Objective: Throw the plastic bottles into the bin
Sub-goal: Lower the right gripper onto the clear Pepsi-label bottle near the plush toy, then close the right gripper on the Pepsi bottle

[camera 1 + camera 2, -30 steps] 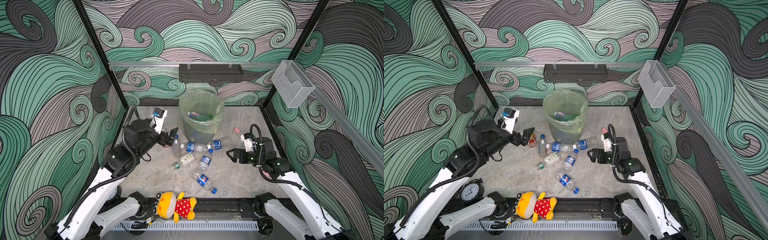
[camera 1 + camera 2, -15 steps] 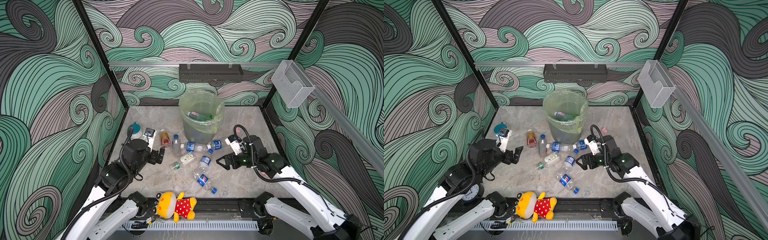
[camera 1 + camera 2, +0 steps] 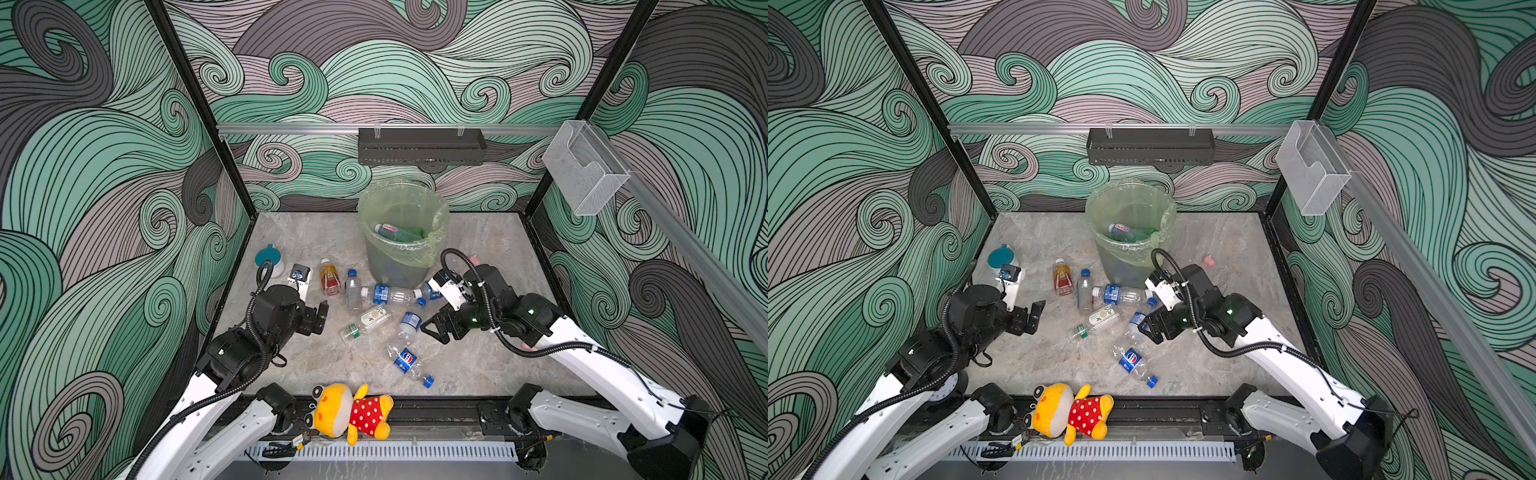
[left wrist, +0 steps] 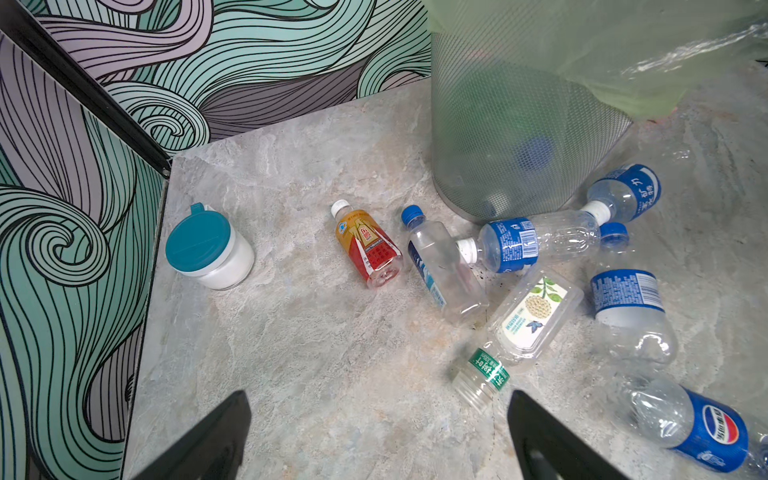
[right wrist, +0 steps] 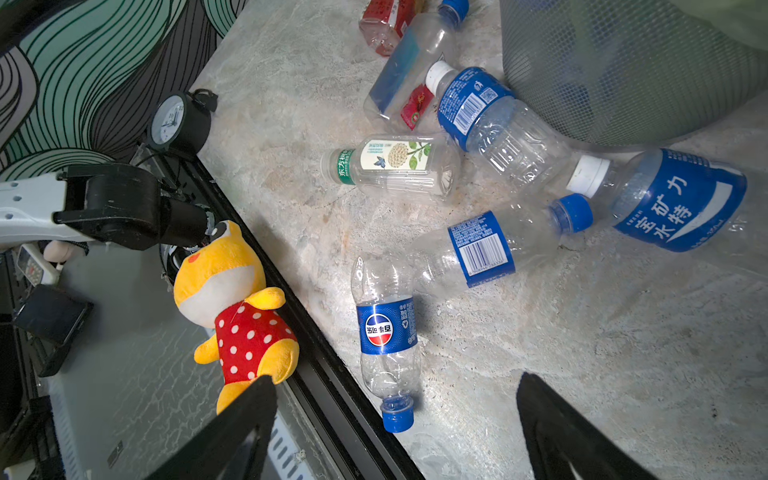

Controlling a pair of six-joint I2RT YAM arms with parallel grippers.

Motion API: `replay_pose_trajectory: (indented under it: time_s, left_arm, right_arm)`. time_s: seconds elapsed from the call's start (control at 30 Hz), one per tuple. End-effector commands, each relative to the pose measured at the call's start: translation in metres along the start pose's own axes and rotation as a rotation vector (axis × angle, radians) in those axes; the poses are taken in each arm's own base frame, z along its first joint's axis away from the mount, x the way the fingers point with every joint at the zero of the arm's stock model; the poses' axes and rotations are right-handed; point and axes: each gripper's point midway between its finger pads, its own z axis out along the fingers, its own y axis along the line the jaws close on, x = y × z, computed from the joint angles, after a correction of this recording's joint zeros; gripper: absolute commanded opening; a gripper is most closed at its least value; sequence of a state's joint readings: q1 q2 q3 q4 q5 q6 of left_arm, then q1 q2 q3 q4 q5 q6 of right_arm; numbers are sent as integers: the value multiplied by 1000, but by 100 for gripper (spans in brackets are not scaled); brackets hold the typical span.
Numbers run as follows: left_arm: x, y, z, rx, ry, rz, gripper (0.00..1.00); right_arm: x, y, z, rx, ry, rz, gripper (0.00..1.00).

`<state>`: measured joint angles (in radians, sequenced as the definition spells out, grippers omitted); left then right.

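Observation:
The bin (image 3: 390, 266) (image 3: 1121, 262), bag-lined, stands at the back middle with bottles (image 3: 392, 228) inside. Several plastic bottles lie on the table in front of it: an orange-red one (image 3: 329, 277) (image 4: 370, 249), a green-labelled one (image 3: 368, 322) (image 4: 523, 324) (image 5: 395, 166), blue-labelled ones (image 3: 390, 294) (image 5: 482, 249), and a Pepsi one (image 3: 405, 359) (image 5: 386, 332). My left gripper (image 3: 321, 319) (image 4: 379, 401) hangs open and empty, left of the cluster. My right gripper (image 3: 434, 330) (image 5: 397, 380) is open over the cluster's right side, its jaws framing the Pepsi bottle's cap end.
A teal-lidded white cup (image 3: 268, 257) (image 4: 208, 249) stands at the back left. A yellow plush toy (image 3: 353, 411) (image 5: 237, 299) lies on the front rail, with a clock (image 5: 170, 120) at the front left. A clear wall box (image 3: 582, 170) hangs on the right wall.
My left gripper has come down from beside the bin's left rim and back toward the front left. My right gripper has moved left to the bottles, its jaws narrowing slightly.

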<state>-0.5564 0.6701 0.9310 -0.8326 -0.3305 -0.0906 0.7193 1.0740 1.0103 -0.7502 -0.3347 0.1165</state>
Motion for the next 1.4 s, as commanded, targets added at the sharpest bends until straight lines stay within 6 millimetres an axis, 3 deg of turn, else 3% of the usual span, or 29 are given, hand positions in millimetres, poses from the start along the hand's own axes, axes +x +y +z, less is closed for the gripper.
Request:
replay_pose_trajectory:
  time_s: [0.0, 0.37, 0.67, 1.37]
  left_arm:
    - [3, 8, -2, -37, 9, -9, 99]
    - [12, 8, 3, -43, 42, 14, 99]
    - [17, 5, 11, -39, 73, 34, 99]
    - [16, 1, 20, -35, 92, 53, 99]
  right_arm:
    - [0, 2, 4, 32, 49, -65, 90]
    - [16, 19, 45, 56, 195, -95, 85]
    - [37, 18, 78, 94, 278, -75, 84]
    - [81, 17, 129, 122, 386, -25, 75]
